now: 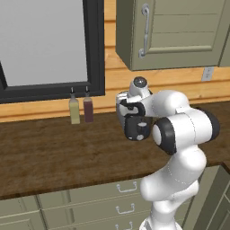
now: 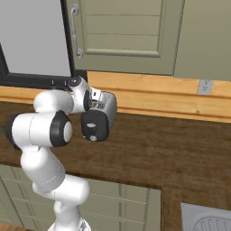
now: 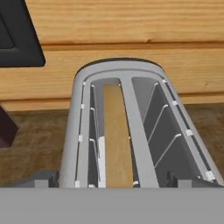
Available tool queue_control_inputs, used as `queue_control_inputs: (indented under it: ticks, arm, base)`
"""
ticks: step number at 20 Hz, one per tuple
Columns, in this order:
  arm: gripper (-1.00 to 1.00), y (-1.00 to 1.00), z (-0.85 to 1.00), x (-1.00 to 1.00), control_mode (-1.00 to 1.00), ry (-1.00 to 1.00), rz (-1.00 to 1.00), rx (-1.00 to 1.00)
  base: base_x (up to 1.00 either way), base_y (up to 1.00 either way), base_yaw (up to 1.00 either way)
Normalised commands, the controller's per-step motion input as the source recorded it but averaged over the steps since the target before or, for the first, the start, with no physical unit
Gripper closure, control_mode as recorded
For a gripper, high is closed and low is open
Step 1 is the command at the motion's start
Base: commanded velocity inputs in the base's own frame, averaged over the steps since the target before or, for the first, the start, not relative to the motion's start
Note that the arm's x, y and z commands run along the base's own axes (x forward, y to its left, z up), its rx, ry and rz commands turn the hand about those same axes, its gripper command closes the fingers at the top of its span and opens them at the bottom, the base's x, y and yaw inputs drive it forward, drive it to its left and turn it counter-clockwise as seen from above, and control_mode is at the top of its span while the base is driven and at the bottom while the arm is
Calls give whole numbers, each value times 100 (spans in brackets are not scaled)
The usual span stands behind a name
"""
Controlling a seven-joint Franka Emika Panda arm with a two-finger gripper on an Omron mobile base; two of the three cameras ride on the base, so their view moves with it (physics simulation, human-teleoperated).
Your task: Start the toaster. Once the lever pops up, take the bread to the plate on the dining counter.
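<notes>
The silver-grey toaster point(image 1: 122, 108) point(image 2: 108, 104) point(image 3: 131, 109) stands on the dark wooden worktop by the wall. Its black end panel point(image 1: 136, 129) point(image 2: 95, 126) faces the robot, with the round knob point(image 1: 140, 137) point(image 2: 92, 138) low on it. My hand hangs close over the toaster's near end and looks along its top. A tan bread slice point(image 3: 117, 140) sits deep in the left slot, and the right slot is empty. My gripper point(image 3: 109, 180) is open, its fingertips point(image 3: 43, 178) spread to either side of the toaster's near end. The lever is too small to make out.
Two slim bottles point(image 1: 74, 110) point(image 1: 88, 109) stand left of the toaster under the dark window frame point(image 1: 94, 49). A grey-green wall cabinet point(image 1: 179, 31) hangs above. Drawers point(image 1: 90, 202) run under the worktop, and a sink corner point(image 2: 207, 219) lies at the lower right.
</notes>
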Motion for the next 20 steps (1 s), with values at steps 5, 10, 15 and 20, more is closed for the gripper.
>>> queue_control_inputs:
  ticks: [5, 10, 15, 20]
  arm:
    - [-100, 3, -28, 16, -100, 0, 0, 0]
    - [-100, 0, -8, 3, -100, -9, 0, -1]
    - [-100, 0, -8, 0, -100, -17, 0, -2]
    - [100, 0, -21, 6, -100, -8, 0, -1]
  base:
    - [0, 0, 0]
    - [0, 0, 0]
    - [0, 0, 0]
    - [0, 0, 0]
